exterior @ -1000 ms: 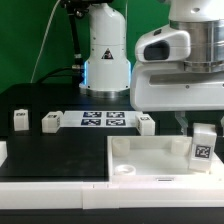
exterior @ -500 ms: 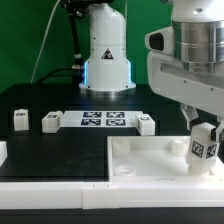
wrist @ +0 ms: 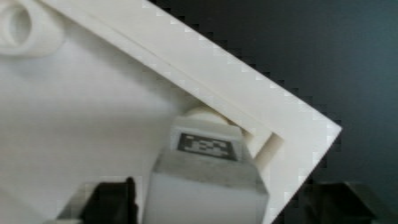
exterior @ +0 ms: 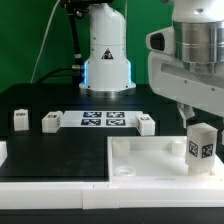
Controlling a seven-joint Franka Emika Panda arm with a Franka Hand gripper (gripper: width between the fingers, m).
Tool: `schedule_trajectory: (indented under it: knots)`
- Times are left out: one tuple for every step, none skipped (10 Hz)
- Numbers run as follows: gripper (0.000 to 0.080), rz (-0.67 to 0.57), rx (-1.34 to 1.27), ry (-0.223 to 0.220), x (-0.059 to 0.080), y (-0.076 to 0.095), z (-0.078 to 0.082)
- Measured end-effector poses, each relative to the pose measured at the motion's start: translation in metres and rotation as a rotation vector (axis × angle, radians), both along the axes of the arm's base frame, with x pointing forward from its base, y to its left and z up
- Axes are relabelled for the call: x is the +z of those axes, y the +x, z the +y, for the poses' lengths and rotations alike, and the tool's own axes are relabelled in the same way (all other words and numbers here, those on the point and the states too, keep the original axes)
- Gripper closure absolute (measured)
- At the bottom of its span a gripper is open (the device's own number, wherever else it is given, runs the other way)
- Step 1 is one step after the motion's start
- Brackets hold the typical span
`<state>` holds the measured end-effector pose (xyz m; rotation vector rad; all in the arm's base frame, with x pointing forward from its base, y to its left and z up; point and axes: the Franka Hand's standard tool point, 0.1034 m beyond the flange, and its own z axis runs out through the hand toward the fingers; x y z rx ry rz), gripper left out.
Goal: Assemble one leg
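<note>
My gripper [exterior: 197, 124] is open around a leg [exterior: 201, 145], a small white post with a black-and-white tag on its side. The leg stands upright at the near right corner of the large white tabletop [exterior: 150, 150] in the exterior view. In the wrist view the leg [wrist: 210, 165] sits between my two dark fingers [wrist: 114, 203], pressed into the tabletop's inner corner [wrist: 267, 125]. A round corner socket [wrist: 22, 30] shows at the far end. The foot of the leg is hidden behind the tabletop's rim.
Three spare legs [exterior: 20, 119] [exterior: 50, 122] [exterior: 146, 124] stand on the black table beside the marker board [exterior: 103, 120]. The robot base [exterior: 105, 55] stands behind them. A white part [exterior: 2, 152] shows at the exterior view's left edge.
The wrist has turned, and the leg in the gripper has turned with it and shifted slightly to the exterior view's left. The spare legs have not moved.
</note>
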<state>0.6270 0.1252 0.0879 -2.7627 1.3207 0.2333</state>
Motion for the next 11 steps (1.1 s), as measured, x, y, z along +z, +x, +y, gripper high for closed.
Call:
schedule_trajectory:
  knots:
    - [0.0223,-0.016,0.121,0.012,-0.0002,0.0001,-0.0009]
    - [0.0163,-0.034,0.266,0.021,-0.0004,0.0001,-0.0014]
    - [0.0163,-0.047,0.364,0.03,-0.0007,0.0001,-0.0009]
    - [0.0152,-0.074,0.514,0.043,-0.0012,0.0014,-0.0012]
    - [0.0152,-0.087,0.617,0.052,-0.0013,0.0015,-0.0014]
    - [0.015,-0.103,0.756,0.063,-0.0013,0.0014,-0.0012]
    - [0.015,-0.115,0.882,0.07,-0.0014,0.0013,-0.001]
    - [0.015,-0.128,0.986,0.079,-0.0014,0.0015,-0.0012]
    - [0.015,-0.138,1.055,0.086,-0.0012,0.0021,-0.0022]
    - [0.015,-0.149,1.148,0.095,-0.0012,0.0023,-0.0032]
    - [0.0277,-0.15,1.153,0.096,-0.0012,0.0024,-0.0034]
